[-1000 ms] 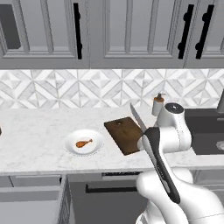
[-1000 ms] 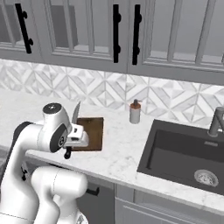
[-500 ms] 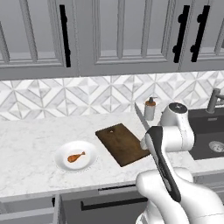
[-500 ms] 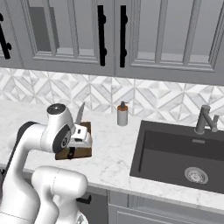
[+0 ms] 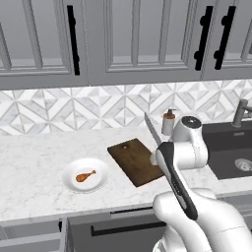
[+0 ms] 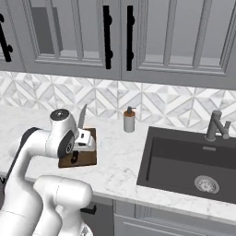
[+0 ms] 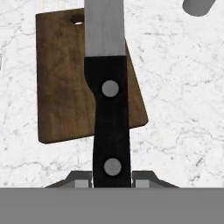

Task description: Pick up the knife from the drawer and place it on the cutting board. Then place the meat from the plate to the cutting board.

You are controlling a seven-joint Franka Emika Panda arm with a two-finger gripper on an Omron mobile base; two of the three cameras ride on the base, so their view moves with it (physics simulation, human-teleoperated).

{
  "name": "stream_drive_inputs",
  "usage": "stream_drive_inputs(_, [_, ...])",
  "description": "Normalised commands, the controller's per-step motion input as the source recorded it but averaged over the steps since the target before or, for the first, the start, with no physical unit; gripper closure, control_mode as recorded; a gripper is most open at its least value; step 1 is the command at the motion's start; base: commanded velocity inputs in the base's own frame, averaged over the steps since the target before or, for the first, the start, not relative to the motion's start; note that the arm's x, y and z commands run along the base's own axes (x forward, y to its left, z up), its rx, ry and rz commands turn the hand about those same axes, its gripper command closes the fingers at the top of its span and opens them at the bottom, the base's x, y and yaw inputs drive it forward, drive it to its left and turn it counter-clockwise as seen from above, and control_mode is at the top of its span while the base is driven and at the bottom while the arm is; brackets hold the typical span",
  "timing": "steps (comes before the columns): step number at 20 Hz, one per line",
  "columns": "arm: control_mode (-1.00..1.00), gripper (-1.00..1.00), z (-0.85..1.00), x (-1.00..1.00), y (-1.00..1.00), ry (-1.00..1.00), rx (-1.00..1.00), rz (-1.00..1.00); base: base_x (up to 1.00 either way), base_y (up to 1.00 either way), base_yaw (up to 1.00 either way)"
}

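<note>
My gripper (image 7: 112, 181) is shut on the black handle of the knife (image 7: 111, 127). The silver blade runs away from the fingers and crosses the dark brown cutting board (image 7: 61, 87) below. From the base, the knife (image 5: 151, 129) stands blade-up and tilted above the near right part of the cutting board (image 5: 133, 160). It is held clear of the wood. The gripper (image 6: 76, 152) hangs just over the cutting board (image 6: 88, 157), with the knife (image 6: 82, 116) rising from it. Left of the board, the meat (image 5: 85, 175) lies on the white plate (image 5: 93, 184). The drawer (image 5: 29, 238) shows at the lower left.
A soap dispenser (image 5: 169, 121) stands behind the board by the tiled wall. The dark sink (image 6: 189, 163) and its faucet (image 6: 215, 126) lie to the right. Grey wall cabinets with black handles hang above the marble counter (image 5: 34, 167).
The base has driven, so the whole scene has shifted in both base views. The knife stays gripped above the cutting board, and the meat still lies on the plate.
</note>
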Motion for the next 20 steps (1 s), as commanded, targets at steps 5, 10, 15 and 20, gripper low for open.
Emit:
stream_drive_inputs(5, [-1.00,1.00,-0.40,1.00,0.28,0.05,-0.08,-0.12,0.00,0.00,0.00])
stream_drive_inputs(10, [-1.00,1.00,-0.45,0.89,0.03,0.25,-0.07,-0.02,0.00,0.00,0.00])
stream_drive_inputs(15, [-1.00,1.00,-0.27,0.45,-0.05,0.16,-0.01,0.08,0.00,0.00,0.00])
stream_drive_inputs(20, [-1.00,1.00,-0.47,0.21,-0.13,0.03,0.00,0.20,0.00,0.00,0.00])
